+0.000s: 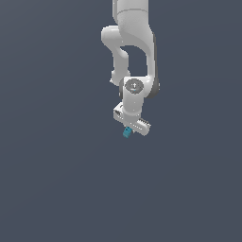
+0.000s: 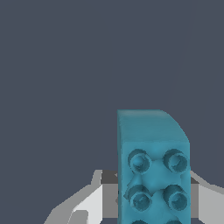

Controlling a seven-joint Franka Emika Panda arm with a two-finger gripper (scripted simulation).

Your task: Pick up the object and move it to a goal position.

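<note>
The object is a small teal-blue oblong block (image 1: 126,133) with dark studs on one face. In the exterior view it hangs just under my white gripper (image 1: 128,131), near the middle of the picture. In the wrist view the block (image 2: 153,170) fills the space between the two grey-white fingers (image 2: 89,203), its studded face turned to the camera. The gripper is shut on the block and holds it off the floor. The fingertips are hidden behind the block.
The white arm (image 1: 134,42) comes down from the top of the exterior view. A plain dark grey-blue floor (image 1: 56,179) lies all around. No other objects or markers show.
</note>
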